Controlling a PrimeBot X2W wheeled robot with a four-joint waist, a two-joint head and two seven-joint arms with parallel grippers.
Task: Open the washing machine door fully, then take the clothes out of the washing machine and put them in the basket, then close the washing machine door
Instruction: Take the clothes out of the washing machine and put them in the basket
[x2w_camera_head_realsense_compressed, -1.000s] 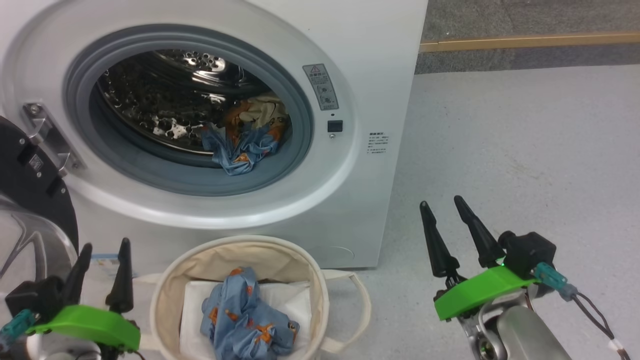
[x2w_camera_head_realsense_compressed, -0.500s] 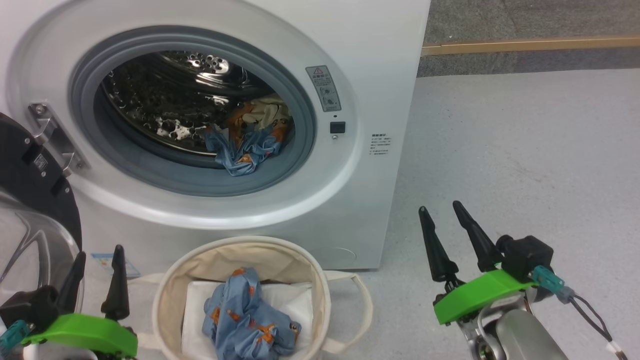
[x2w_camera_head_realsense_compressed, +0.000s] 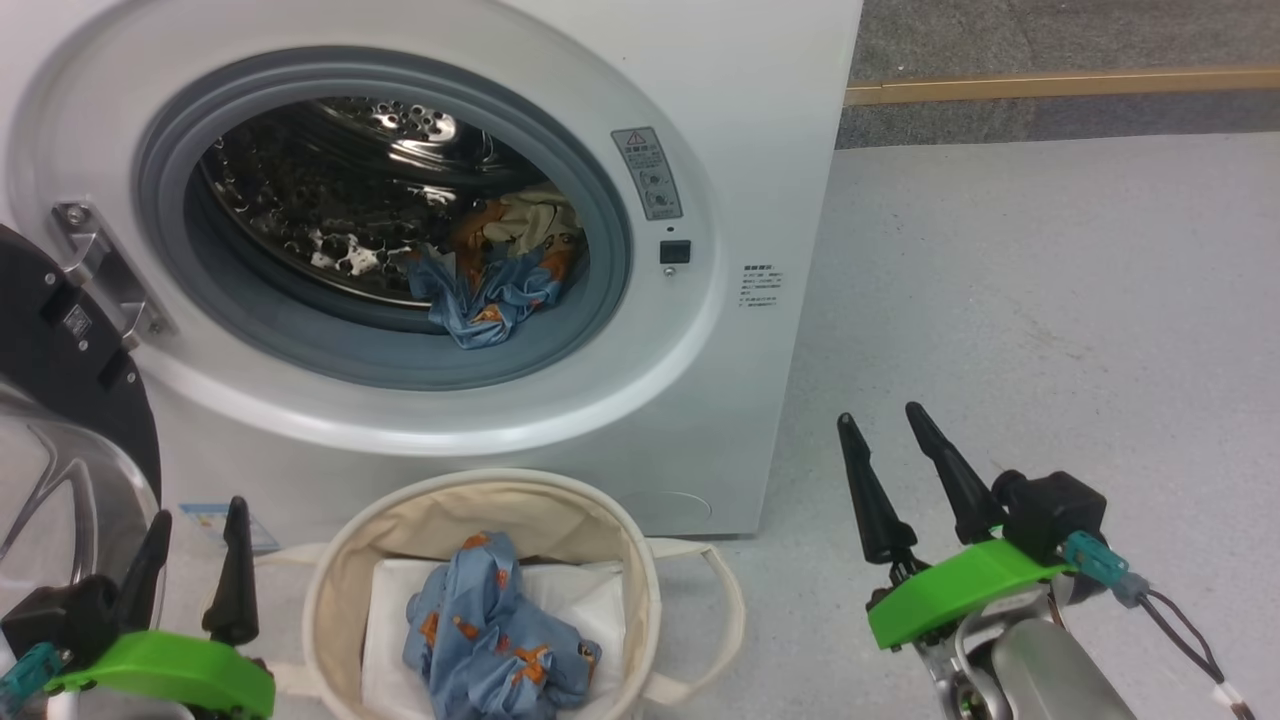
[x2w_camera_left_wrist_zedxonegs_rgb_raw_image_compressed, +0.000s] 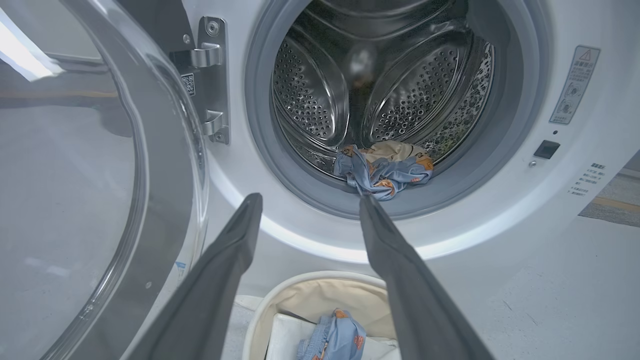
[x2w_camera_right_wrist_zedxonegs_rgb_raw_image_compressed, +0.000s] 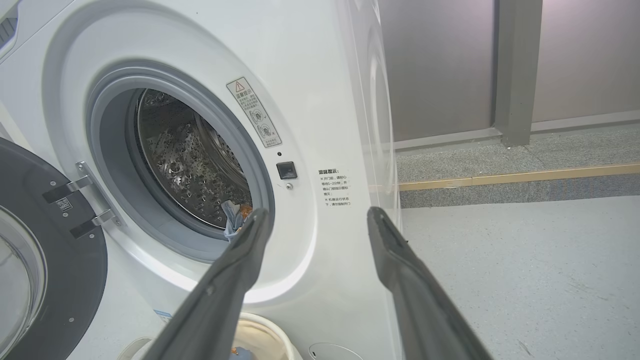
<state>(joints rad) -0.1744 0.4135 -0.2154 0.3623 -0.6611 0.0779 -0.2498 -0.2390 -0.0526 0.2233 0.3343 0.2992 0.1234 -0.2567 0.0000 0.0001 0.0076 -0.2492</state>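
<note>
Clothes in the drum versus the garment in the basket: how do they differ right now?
The drum clothes mix blue printed fabric with a cream-yellow piece; the basket garment shows blue print alone. The drum clothes spill onto the grey rubber ring; the basket garment lies on a white folded sheet. Both are crumpled blue fabric with orange prints.

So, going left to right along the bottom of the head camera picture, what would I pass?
First the left claw, open → the cream basket, with a blue garment lying inside → the right claw, also open.
</note>
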